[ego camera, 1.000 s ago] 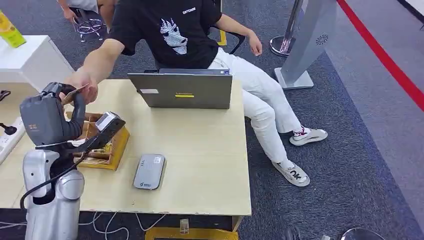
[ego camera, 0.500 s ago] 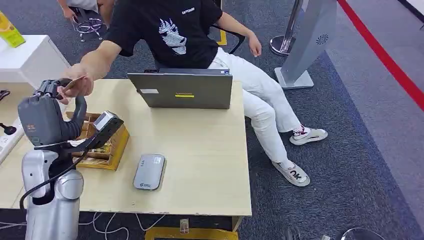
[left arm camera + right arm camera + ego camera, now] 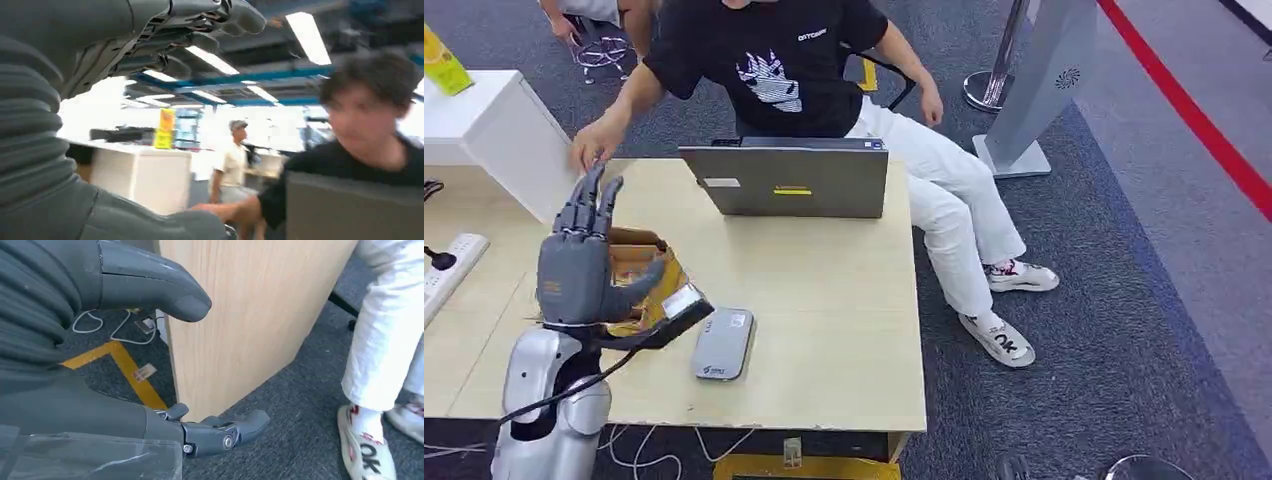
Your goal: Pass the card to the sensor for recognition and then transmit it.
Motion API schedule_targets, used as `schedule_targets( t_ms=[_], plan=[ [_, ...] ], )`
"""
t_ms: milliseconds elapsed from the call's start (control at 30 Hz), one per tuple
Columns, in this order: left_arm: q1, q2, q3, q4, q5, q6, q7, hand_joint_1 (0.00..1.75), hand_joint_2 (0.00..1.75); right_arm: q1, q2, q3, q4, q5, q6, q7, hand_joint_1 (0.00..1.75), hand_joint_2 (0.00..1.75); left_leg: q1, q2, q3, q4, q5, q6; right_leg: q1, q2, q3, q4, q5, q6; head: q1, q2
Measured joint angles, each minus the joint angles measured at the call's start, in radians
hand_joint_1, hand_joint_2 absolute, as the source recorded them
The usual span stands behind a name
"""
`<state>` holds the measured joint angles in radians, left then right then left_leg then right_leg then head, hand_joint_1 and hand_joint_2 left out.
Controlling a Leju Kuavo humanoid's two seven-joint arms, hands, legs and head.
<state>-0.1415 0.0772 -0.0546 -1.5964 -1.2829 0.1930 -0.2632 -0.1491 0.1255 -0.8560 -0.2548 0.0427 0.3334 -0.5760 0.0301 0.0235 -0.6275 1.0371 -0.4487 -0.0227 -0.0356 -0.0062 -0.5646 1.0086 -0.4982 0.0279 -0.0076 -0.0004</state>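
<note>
My left hand [image 3: 579,262] is raised over the left side of the table with its fingers straight, spread and holding nothing; the left wrist view shows the same bare fingers [image 3: 200,20]. A seated person in a black shirt [image 3: 769,65] has a hand [image 3: 596,142] just beyond my fingertips, and I cannot make out the card in it. The grey card sensor [image 3: 722,343] lies flat on the table, to the right of my left wrist. My right hand [image 3: 165,365] hangs beside the table's wooden side panel [image 3: 250,315], fingers apart and holding nothing.
A wooden box [image 3: 646,262] stands partly behind my left hand. An open grey laptop [image 3: 786,180] stands at the table's far edge. A power strip [image 3: 446,262] lies at the left, beside a white cabinet [image 3: 499,120]. The person's legs and shoes [image 3: 999,340] are right of the table.
The person took the card from my left hand and drew their hand back. My left hand has moved to the right, its fingers now straight and spread.
</note>
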Motion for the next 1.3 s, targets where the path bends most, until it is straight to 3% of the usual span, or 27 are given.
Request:
schedule_targets(
  t_ms=[200, 433, 800, 1300],
  plan=[
    [0.053, 0.135, -0.06, 0.074, 0.009, -0.017, 0.01, 0.0, 1.75, 0.008, 0.0, -0.016, 0.0, 0.0, 0.006, -0.002, 0.0, 1.75, 0.001, 0.0, 0.0, -0.001, 0.0, 0.0, 0.001, 0.0, -0.001, 0.0, 0.0, 0.0, 0.0, 0.0],
    [0.096, 0.198, -0.066, 0.098, 0.019, -0.014, 0.03, 0.0, 1.75, 0.01, 0.0, -0.024, 0.0, 0.0, 0.006, -0.002, 0.0, 1.75, 0.0, 0.0, 0.0, 0.0, 0.0, 0.0, 0.0, 0.0, 0.0, 0.0, 0.0, 0.0, 0.001, 0.0],
    [0.131, 0.23, -0.066, 0.098, 0.026, -0.011, 0.037, 0.0, 1.75, 0.01, 0.0, -0.027, 0.0, 0.0, 0.006, -0.003, 0.0, 1.75, 0.0, 0.0, 0.0, 0.0, 0.0, 0.0, 0.0, -0.001, 0.0, 0.0, 0.0, 0.0, 0.0, 0.0],
    [0.139, 0.233, -0.066, 0.1, 0.023, -0.004, 0.048, 0.0, 1.75, 0.01, 0.0, -0.028, 0.0, 0.002, 0.008, -0.003, 0.0, 1.75, 0.0, 0.0, 0.0, 0.0, 0.0, 0.0, 0.0, -0.001, 0.0, 0.0, 0.0, 0.0, 0.0, 0.0]
  ],
)
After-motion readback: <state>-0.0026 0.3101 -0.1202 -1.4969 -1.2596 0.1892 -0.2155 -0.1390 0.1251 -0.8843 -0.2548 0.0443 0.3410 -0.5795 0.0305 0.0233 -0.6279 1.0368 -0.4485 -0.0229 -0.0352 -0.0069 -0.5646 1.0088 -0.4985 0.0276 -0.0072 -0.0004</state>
